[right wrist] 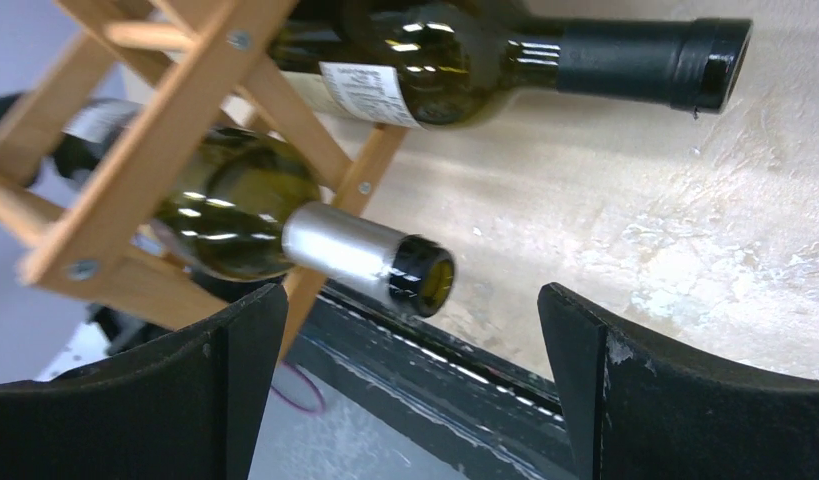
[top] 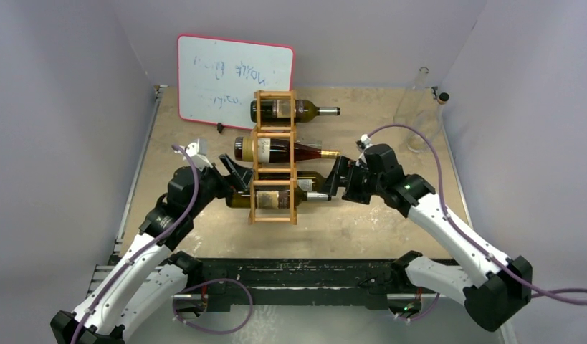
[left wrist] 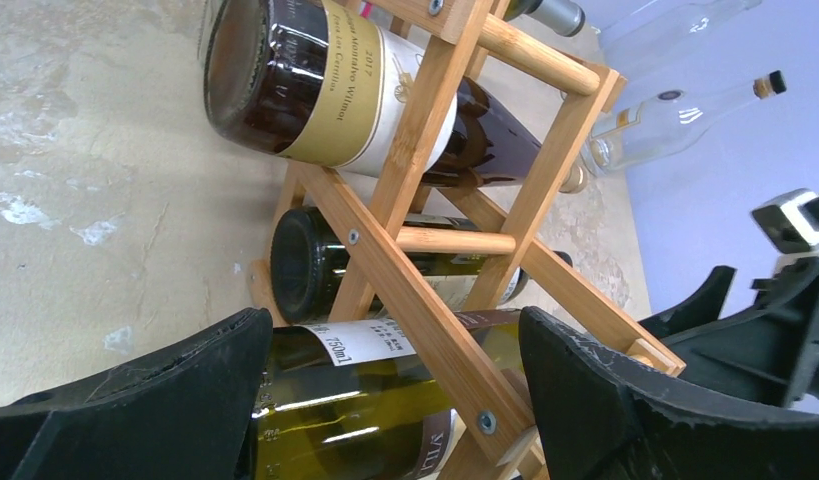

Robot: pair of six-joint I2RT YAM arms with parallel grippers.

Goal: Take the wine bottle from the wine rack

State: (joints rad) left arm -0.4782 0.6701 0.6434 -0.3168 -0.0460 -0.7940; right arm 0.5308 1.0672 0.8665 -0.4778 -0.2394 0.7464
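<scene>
The one wine rack (top: 274, 166) holds four bottles (top: 294, 110); the wine bottle (top: 274, 198) fills its near-end opening. Flanking the rack, the left fingers (left wrist: 185, 400) and right fingers (right wrist: 665, 400) both gape wide, gripping nothing.

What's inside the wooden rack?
Four wine bottles lie sideways in the wine rack. From above, the second-nearest bottle is partly covered by the slats.
</scene>
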